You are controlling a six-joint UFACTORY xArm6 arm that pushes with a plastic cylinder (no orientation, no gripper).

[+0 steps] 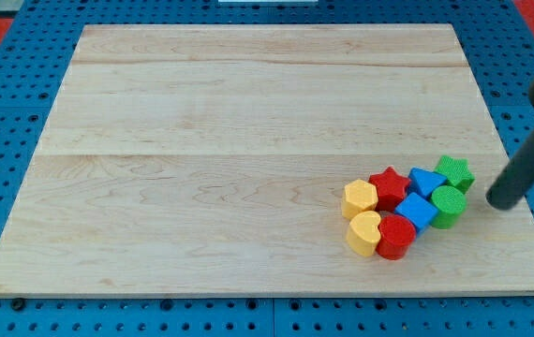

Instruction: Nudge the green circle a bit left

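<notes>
The green circle [448, 205] sits on the wooden board [248, 140] at the right end of a tight cluster near the view's bottom right. It touches a blue cube [417, 212] on its left and lies just below a green star [454, 172]. My tip [502, 202] is at the end of the dark rod, a short gap to the right of the green circle, not touching it.
The cluster also holds a blue triangle-like block [425, 181], a red star [390, 185], a red cylinder [396, 235], a yellow hexagon [360, 198] and a yellow heart [364, 233]. The board's right edge [520, 201] is close to my tip.
</notes>
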